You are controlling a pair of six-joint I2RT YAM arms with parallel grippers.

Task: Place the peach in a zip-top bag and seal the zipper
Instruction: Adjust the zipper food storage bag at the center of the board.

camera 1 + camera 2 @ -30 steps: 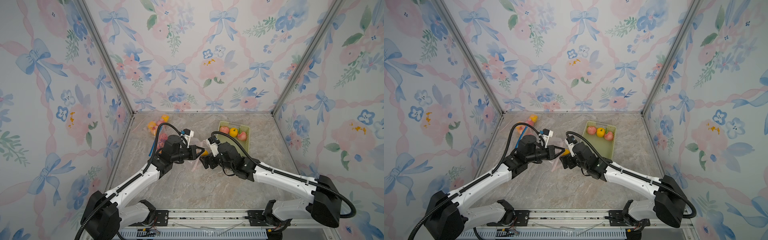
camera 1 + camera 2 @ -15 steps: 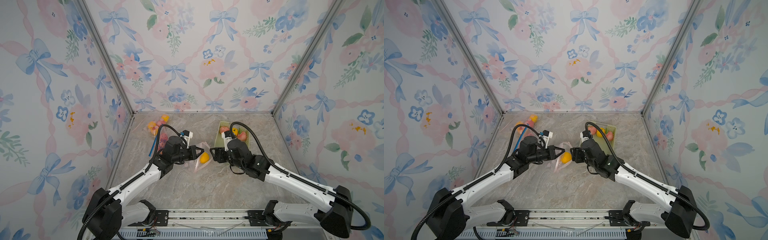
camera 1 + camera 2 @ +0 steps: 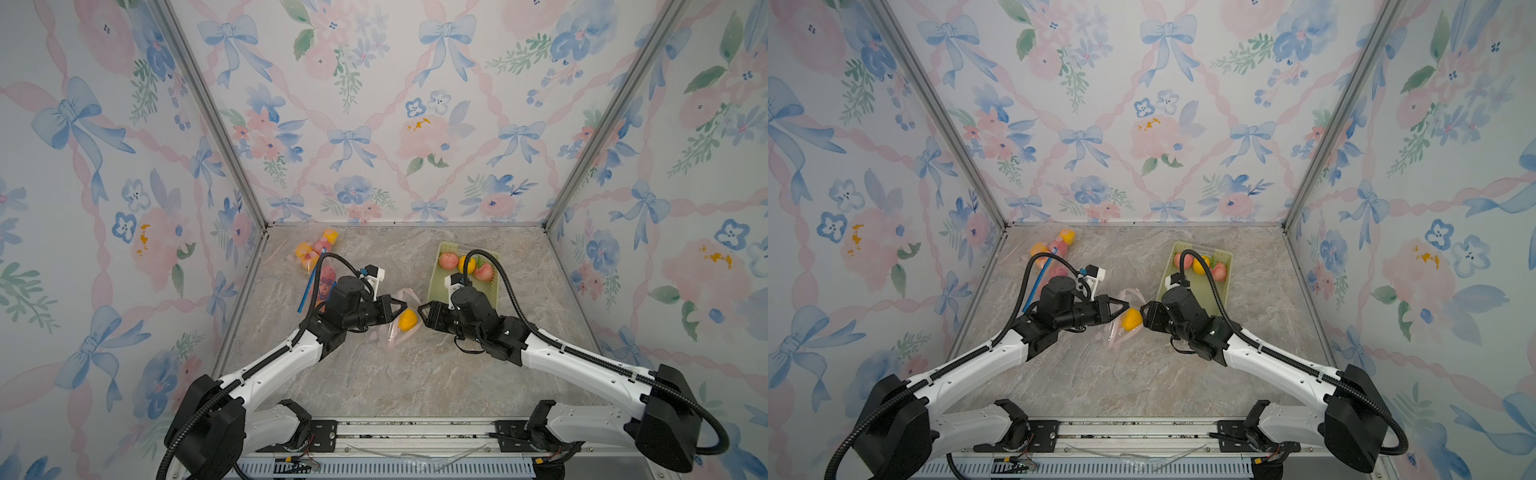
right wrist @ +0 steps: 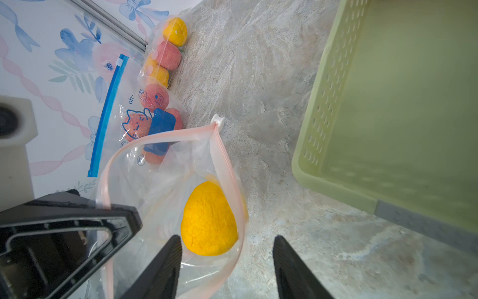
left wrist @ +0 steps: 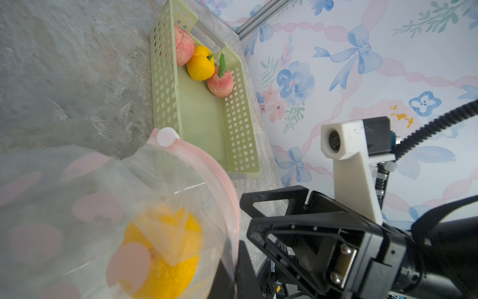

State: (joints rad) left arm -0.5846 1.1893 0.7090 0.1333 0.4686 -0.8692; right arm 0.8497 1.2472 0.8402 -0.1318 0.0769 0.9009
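Observation:
A clear zip-top bag (image 3: 390, 336) with pink spots and a pink zipper strip lies open at mid-table. A yellow-orange fruit (image 3: 407, 319) sits inside its mouth, clear in the right wrist view (image 4: 209, 220). My left gripper (image 3: 401, 309) is shut on the bag's rim, seen pinched in the left wrist view (image 5: 234, 274). My right gripper (image 4: 227, 240) faces the mouth, open and holding nothing; the near rim and fruit lie ahead of its fingertips (image 4: 165, 259). The white slider (image 4: 217, 121) sits at the zipper's far end. Pink peaches (image 5: 219, 82) lie in the basket.
A green perforated basket (image 3: 436, 282) stands at the back right with two pink peaches and an orange fruit. Sealed bags of fruit (image 3: 318, 253) lie along the back left wall. A bag with a blue zipper (image 4: 108, 116) leans behind my left arm.
The fruit still rests in the bag. The right gripper drew back a little from the mouth and its jaws narrowed. My left gripper kept hold of the rim.

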